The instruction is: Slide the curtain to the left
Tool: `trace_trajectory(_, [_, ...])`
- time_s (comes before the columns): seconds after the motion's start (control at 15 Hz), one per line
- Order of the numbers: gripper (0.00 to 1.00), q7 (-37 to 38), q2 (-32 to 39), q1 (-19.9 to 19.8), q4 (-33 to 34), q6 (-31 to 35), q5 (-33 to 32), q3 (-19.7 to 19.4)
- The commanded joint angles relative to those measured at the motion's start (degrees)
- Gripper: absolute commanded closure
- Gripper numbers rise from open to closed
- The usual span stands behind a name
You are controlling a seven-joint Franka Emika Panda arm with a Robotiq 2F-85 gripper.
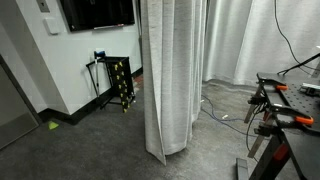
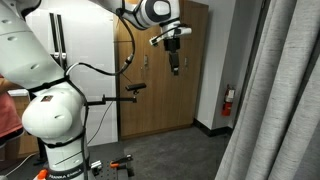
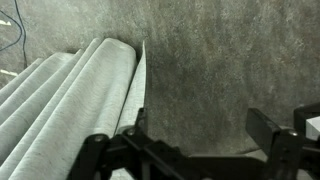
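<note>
— As the arm [image 2: 50, 110] reaches up in front of the wooden doors [image 2: 150, 95], how does the gripper [image 2: 175, 66] stand?

— Pointing down, jaws spread wide. Wrist view agrees: the gripper [image 3: 185, 145] holds nothing, and only grey carpet [image 3: 210, 60] shows between the two fingers [image 3: 275, 135].

— The curtain?

— In an exterior view, the curtain [image 1: 172, 70] hangs floor-length, bunched into a narrow pleated column, its hem at the carpet. It is off-white with fine horizontal streaks. Smoother white drapes [image 1: 250, 40] hang behind it.

— And nearer the arm?

— The curtain [image 2: 280, 100] fills the right side of that exterior view, folds running on a slant. In the wrist view the curtain [image 3: 70, 105] lies in folds at the left, its free edge running down toward the finger on that side. Contact there: cannot tell.

— Surroundings?

— A dark screen [image 1: 97, 12] on the wall, a black rack [image 1: 120, 82] leaning below it, and clamps [image 1: 285, 100] on a bench at the right. A fire extinguisher [image 2: 228, 100] hangs beside the doors.
</note>
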Motion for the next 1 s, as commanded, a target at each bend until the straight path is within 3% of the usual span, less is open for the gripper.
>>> trace_trajectory(0.0, [0.00, 1.3, 0.4, 0.0, 0.0, 1.9, -1.0, -0.2])
trace_trajectory(0.53, [0.00, 10.5, 7.7, -5.5, 4.4, 13.6, -9.1, -0.7])
trace_trajectory(0.93, [0.00, 21.6, 14.6, -7.6, 10.4, 16.9, -17.3, -1.8])
